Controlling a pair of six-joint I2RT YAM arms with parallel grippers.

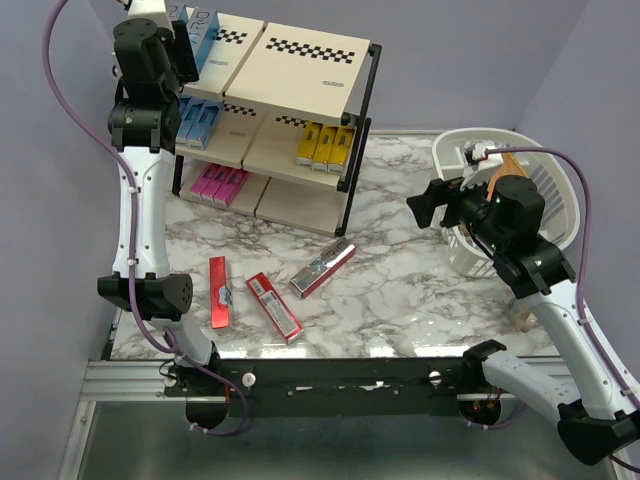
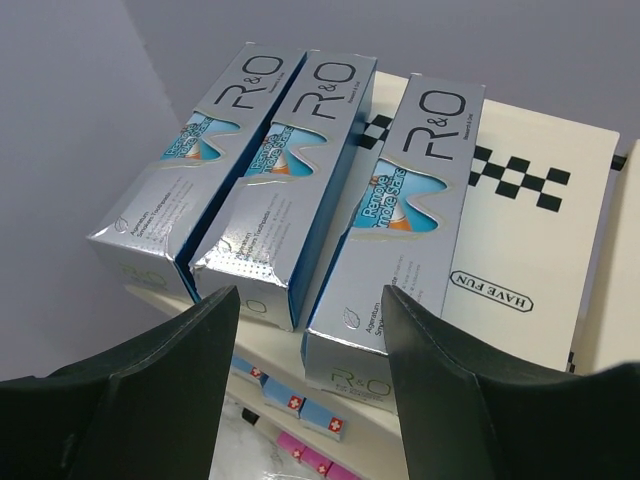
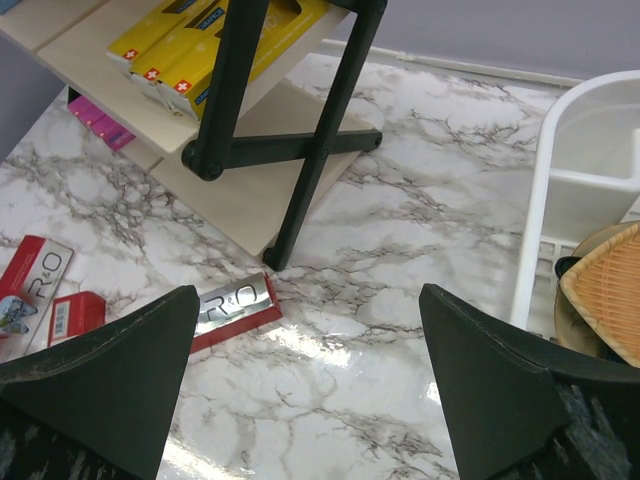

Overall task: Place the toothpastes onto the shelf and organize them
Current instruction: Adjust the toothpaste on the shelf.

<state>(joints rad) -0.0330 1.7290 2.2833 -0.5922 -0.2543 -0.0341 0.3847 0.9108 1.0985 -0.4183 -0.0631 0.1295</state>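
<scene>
Three silver-and-teal toothpastes (image 2: pixel 330 190) lie side by side on the top board of the shelf (image 1: pixel 300 70). My left gripper (image 2: pixel 310 292) hovers at their near ends, open, with nothing gripped. Light blue toothpastes (image 1: pixel 200 120) and yellow toothpastes (image 1: pixel 328 145) sit on the middle tier, and pink toothpastes (image 1: pixel 220 183) on the bottom tier. Three red toothpastes lie loose on the marble table: one at the left (image 1: pixel 220 292), one in the middle (image 1: pixel 273 306), and one with a silver face (image 1: pixel 322 269) (image 3: pixel 235 305). My right gripper (image 3: pixel 310 290) hangs open above the marble, right of that box.
A white plastic basket (image 1: pixel 545 190) stands at the right of the table, holding a woven tray (image 3: pixel 610 290). The shelf's black leg and crossbar (image 3: pixel 300 150) come down to the table just beyond the silver-faced red box. The left arm reaches up along the shelf's left side.
</scene>
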